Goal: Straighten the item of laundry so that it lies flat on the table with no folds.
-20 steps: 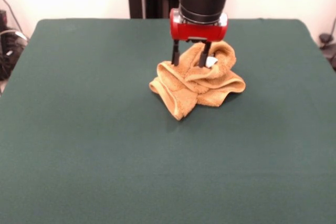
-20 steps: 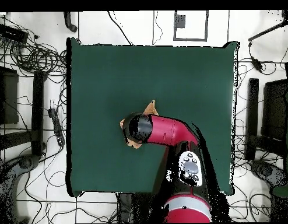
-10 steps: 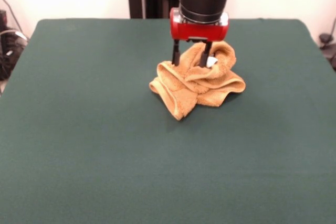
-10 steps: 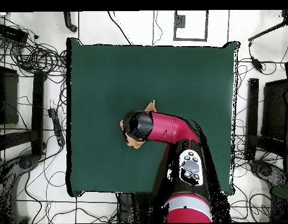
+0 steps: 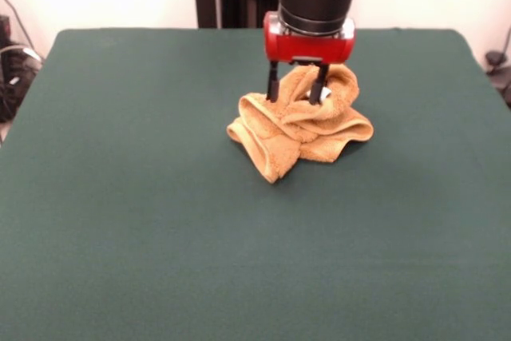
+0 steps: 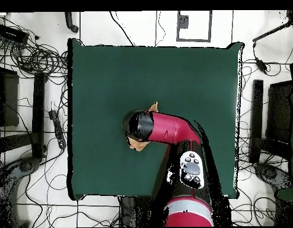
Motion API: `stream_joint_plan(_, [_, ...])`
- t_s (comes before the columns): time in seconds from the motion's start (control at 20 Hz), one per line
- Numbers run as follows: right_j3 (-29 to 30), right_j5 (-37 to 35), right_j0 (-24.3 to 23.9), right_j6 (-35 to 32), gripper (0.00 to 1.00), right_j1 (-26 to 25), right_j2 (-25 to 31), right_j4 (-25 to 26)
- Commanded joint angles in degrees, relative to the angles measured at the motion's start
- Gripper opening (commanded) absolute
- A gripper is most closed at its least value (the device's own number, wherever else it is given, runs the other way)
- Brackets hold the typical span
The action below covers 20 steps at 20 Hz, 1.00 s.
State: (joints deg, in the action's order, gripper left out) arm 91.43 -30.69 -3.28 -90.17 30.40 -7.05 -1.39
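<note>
the towel (image 5: 299,124) sits crumpled on the table (image 5: 128,221), well inside its edges. directly above the towel, the gripper (image 5: 295,89) stands open, its fingertips straddling the top fold, gripping nothing.

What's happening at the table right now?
The Sawyer arm's gripper is above the golden-orange towel, which sits crumpled in a bunched heap on the green table. Its two fingers are spread apart, straddling a raised fold at the top of the heap, not pinching it. The towel is far from flat. In the overhead view the arm covers most of the towel.
</note>
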Motion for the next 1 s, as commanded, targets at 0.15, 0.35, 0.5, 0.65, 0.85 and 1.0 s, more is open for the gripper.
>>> stream_joint_plan(0.15, [-1.1, -4.5, 3.3, -14.1, 1.0, -0.3, 2.1, -3.7])
stream_joint_plan(0.35, [-1.0, -4.2, 3.6, -14.6, 1.0, -0.4, 1.7, -4.1])
stream_joint_plan(0.5, [-0.4, -2.6, 3.5, -14.0, 1.0, -0.6, 1.6, -3.6])
stream_joint_plan(0.65, [0.2, -1.1, 2.8, -13.4, 1.0, -1.0, 2.1, -3.5])
stream_joint_plan(0.85, [0.9, 0.4, 2.8, -13.9, 1.0, -1.5, 1.6, -3.3])
stream_joint_plan(1.0, [1.3, 1.1, 2.4, -13.7, 1.0, -1.8, 2.1, -3.4])
